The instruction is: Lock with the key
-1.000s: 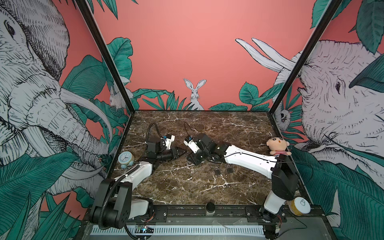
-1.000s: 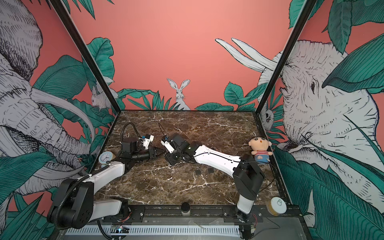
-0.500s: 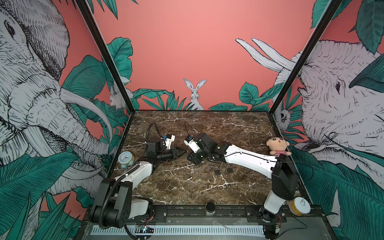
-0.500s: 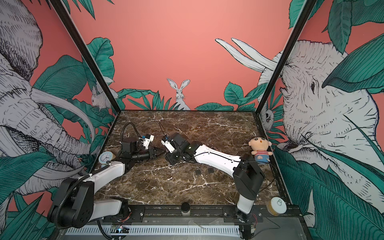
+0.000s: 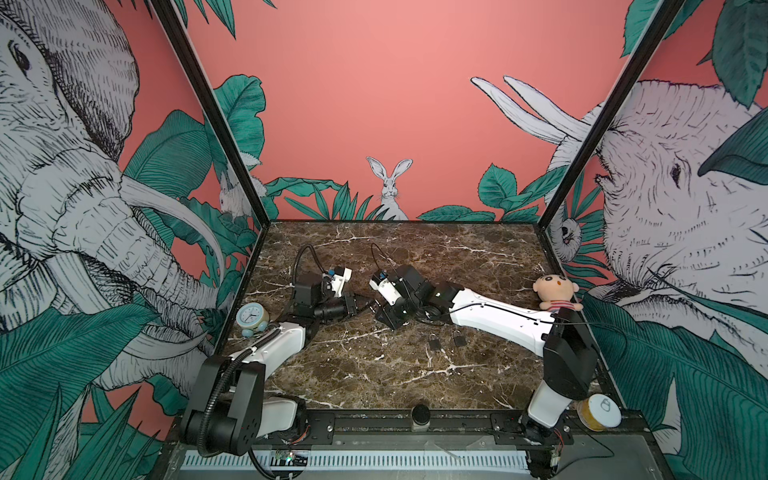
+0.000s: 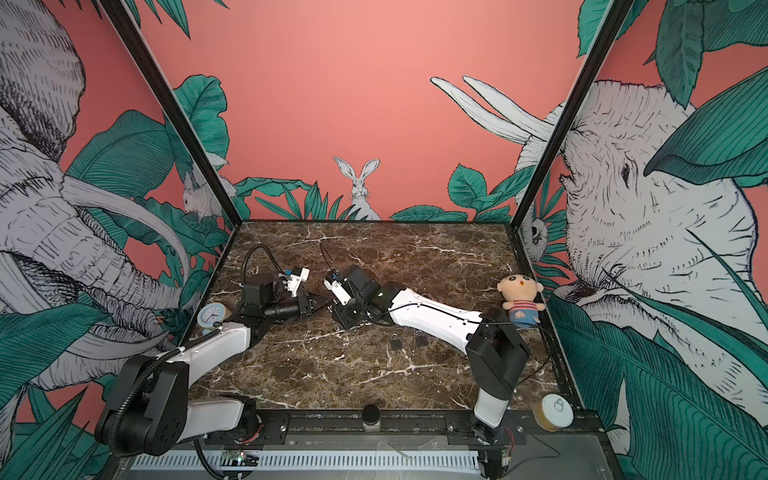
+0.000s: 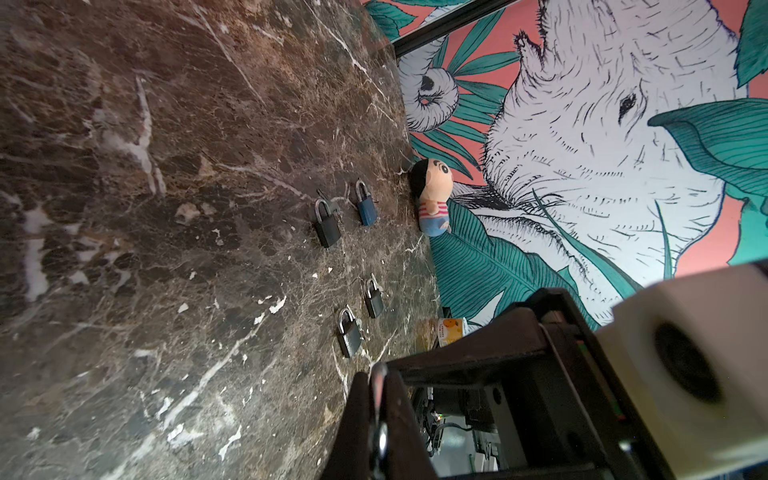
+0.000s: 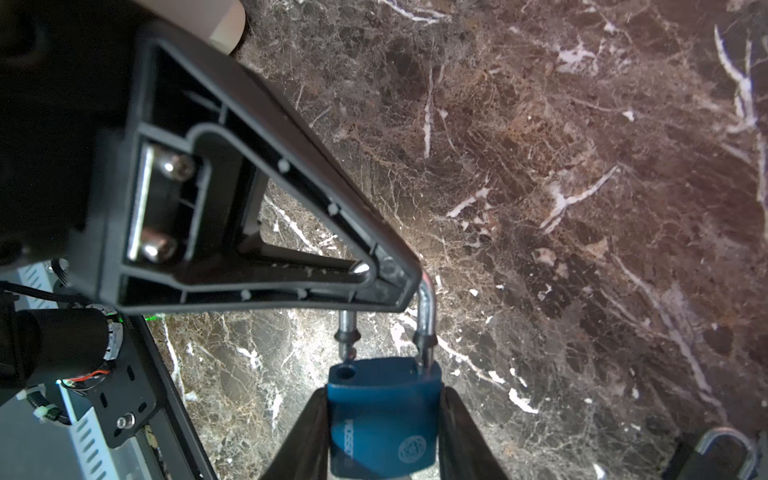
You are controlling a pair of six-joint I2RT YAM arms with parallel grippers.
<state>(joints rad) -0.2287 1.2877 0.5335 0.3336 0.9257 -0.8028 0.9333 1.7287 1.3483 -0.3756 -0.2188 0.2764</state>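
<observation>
A blue padlock (image 8: pixel 382 415) hangs above the marble table (image 8: pixel 582 166), its shackle (image 8: pixel 426 307) raised, with one leg out of its hole. My right gripper (image 8: pixel 384 399) is shut on the body, a finger against each side. My left gripper (image 7: pixel 376 386) meets it from the opposite side and is shut on the top of the shackle, which shows edge-on as a shiny bar between its fingers (image 7: pixel 357 415). In both top views the two grippers meet left of the table's middle, left gripper (image 5: pixel 365 301) against right gripper (image 5: pixel 386 316). The key is out of view.
Several more padlocks (image 7: pixel 326 226) lie on the table to the right; two of them (image 5: pixel 433 343) show in the top views beside the right arm. A plush doll (image 5: pixel 557 293) sits at the right wall, a small clock (image 5: pixel 252 318) at the left, and a yellow can (image 5: pixel 600 411) at the front right.
My left gripper's jaws have closed together at the tip of the right gripper. Neither arm has visibly shifted.
</observation>
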